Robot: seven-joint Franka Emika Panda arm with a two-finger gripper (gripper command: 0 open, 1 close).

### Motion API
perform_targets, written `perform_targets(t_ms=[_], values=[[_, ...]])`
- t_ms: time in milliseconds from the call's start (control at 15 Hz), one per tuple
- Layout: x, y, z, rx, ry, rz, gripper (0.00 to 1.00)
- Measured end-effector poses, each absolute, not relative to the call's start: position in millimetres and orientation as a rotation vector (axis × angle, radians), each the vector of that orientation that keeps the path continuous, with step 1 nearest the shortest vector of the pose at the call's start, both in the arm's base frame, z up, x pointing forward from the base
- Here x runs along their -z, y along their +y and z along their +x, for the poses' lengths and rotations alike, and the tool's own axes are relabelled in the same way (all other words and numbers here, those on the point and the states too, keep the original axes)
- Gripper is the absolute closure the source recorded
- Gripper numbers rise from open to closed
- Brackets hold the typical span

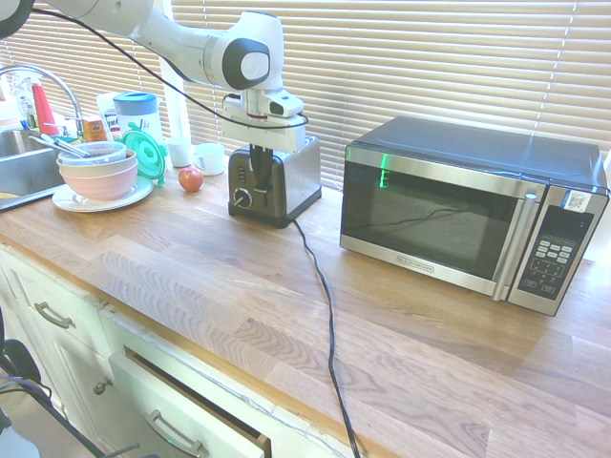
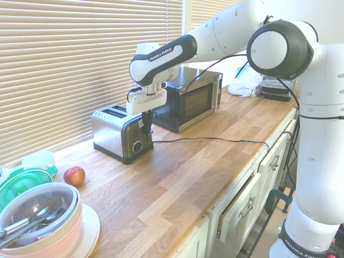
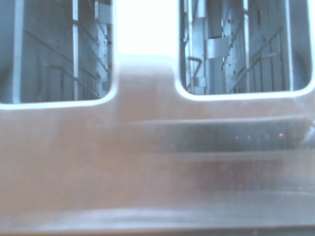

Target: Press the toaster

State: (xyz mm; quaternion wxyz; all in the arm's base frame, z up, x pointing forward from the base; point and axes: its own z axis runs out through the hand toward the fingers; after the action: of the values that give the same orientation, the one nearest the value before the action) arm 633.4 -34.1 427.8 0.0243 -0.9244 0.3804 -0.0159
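Observation:
The toaster (image 1: 291, 172) is a small brushed-steel two-slot one with a black end panel and a round knob (image 1: 242, 198). It stands at the back of the wooden counter, left of the microwave. My gripper (image 1: 258, 172) hangs straight down against that black end panel, fingers shut together, their tips just above the knob. The second exterior view shows the same: the gripper (image 2: 148, 129) pressed along the end of the toaster (image 2: 115, 129). The lever shows just below the fingertips. From close above, the wrist view shows the toaster's top (image 3: 147, 162) and its two empty slots.
A steel-and-black microwave (image 1: 468, 210) stands to the right. The toaster's black cord (image 1: 325, 305) runs across the counter to the front edge. An apple (image 1: 191, 178), mugs (image 1: 208, 157), stacked bowls (image 1: 95, 172) and the sink (image 1: 19, 162) lie left. A drawer (image 1: 191, 410) below stands ajar.

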Motion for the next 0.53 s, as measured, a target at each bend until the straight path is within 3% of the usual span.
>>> perform_targets(t_ms=[533], values=[[-412,-49,635,0.050,1.195,-2.859,1.00]])
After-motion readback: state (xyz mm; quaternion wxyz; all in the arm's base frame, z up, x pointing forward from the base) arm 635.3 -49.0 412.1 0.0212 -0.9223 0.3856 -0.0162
